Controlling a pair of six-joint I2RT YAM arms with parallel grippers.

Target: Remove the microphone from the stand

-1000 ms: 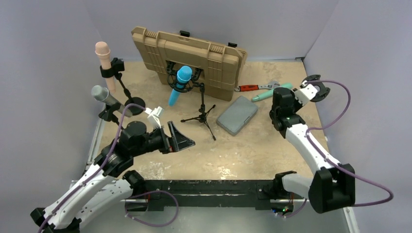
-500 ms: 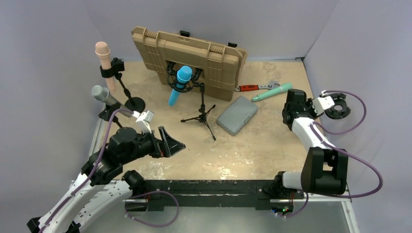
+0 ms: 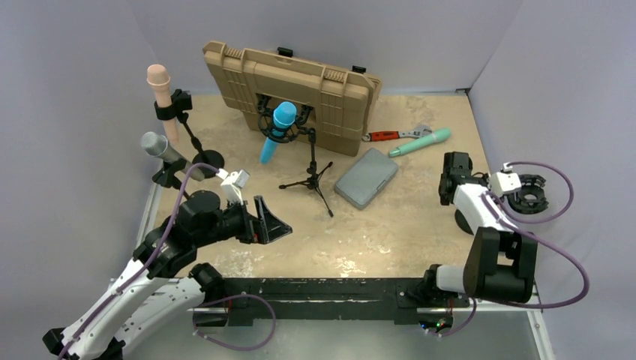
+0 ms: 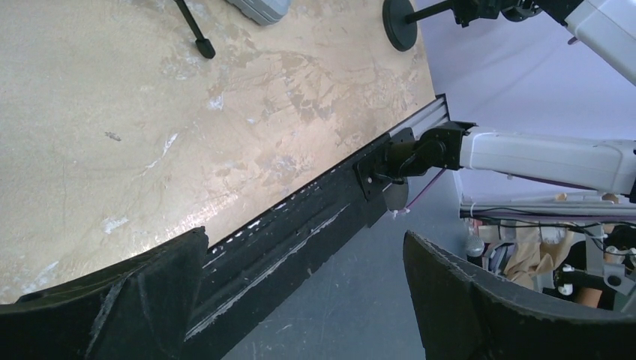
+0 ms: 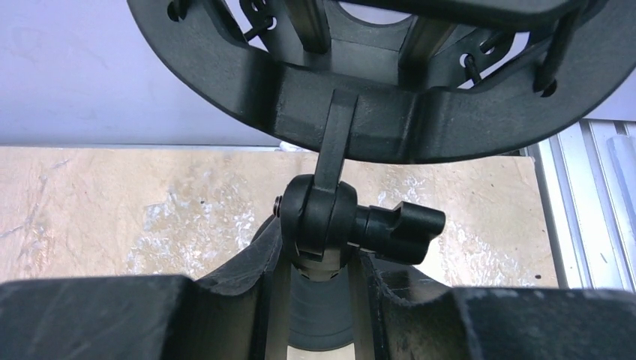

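Pinching a stand stem (image 5: 319,304) below its swivel, the right gripper (image 5: 319,264) shows that only at the wrist. The left gripper (image 3: 272,223) gapes wide. The blue microphone (image 3: 276,133) slants steeply, with its head up and its tail down toward the near-left.

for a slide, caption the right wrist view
Close-up: right pincer shut on the neck of a black shock-mount stand above the tan tabletop

Table (image 4: 150,112): mottled beige stone-look top; I see a soft sheen in patches. Case (image 3: 300,82): tan ribbed hard plastic, matt. Shock-mount stand (image 5: 337,97): black moulded plastic, finely grained in my close view. Left tool (image 4: 304,251), fingers (image 4: 150,300): black, matt, rough-textured. Grey microphone (image 3: 161,148): metal-mesh head. Blue microphone (image 3: 283,115): smooth, matt. Front rail (image 4: 285,240): black, scratched.
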